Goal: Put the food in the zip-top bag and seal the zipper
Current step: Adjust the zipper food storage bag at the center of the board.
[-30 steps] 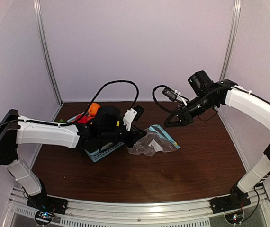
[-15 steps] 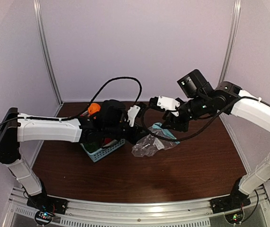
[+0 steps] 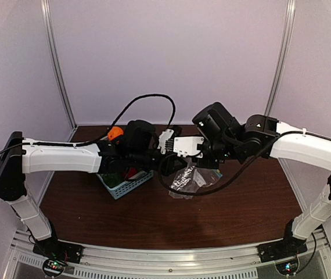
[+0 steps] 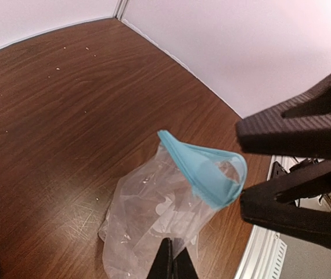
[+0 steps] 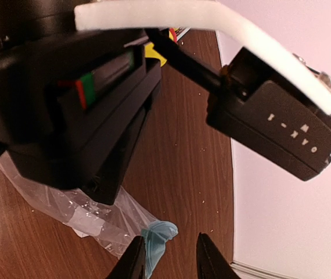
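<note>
**Top view:** both arms meet over the clear bag, which hangs above the surface just beside the blue basket.

**Left wrist view:** the left tool, fully closed, pinches the bag's plastic. The blue zipper strip arches upward.

**Right wrist view:** the right tool, partly open, straddles the strip's end unclamped.
</note>
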`<state>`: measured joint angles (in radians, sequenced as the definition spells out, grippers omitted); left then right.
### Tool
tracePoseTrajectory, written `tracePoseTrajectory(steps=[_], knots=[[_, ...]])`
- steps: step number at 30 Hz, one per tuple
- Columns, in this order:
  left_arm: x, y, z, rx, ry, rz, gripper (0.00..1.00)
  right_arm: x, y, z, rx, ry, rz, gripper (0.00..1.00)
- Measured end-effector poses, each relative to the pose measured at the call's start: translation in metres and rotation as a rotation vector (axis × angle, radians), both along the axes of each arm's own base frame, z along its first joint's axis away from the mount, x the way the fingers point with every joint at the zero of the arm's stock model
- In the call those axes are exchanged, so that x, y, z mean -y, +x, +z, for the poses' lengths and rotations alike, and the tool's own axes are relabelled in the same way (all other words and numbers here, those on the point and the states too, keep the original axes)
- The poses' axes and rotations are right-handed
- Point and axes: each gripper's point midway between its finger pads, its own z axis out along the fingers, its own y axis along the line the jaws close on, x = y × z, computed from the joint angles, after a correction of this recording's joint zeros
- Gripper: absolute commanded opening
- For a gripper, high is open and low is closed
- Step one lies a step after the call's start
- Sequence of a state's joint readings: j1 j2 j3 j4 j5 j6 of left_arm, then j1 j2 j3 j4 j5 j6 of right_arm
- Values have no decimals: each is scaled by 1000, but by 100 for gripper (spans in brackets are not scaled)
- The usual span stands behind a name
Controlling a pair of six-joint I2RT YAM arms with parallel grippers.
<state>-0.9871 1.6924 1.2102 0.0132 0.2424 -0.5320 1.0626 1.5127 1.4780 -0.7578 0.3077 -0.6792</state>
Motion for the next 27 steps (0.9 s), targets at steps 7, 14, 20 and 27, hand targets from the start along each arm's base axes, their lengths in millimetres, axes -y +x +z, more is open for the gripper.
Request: tracePoseTrajectory(steps=[7,14,20,27], knots=[[2,-4,2,-18,-11,-17,0,4,-1,-9,42,-70,5,32],[5,-5,8,-25,-29,-30,0,10,-3,-7,71,-100,24,28],[4,-6,3,-41,-17,-37,0,12,2,-14,115,-125,8,24],[3,-6,0,-54,-17,-47,0,10,7,-12,163,-123,-7,23]])
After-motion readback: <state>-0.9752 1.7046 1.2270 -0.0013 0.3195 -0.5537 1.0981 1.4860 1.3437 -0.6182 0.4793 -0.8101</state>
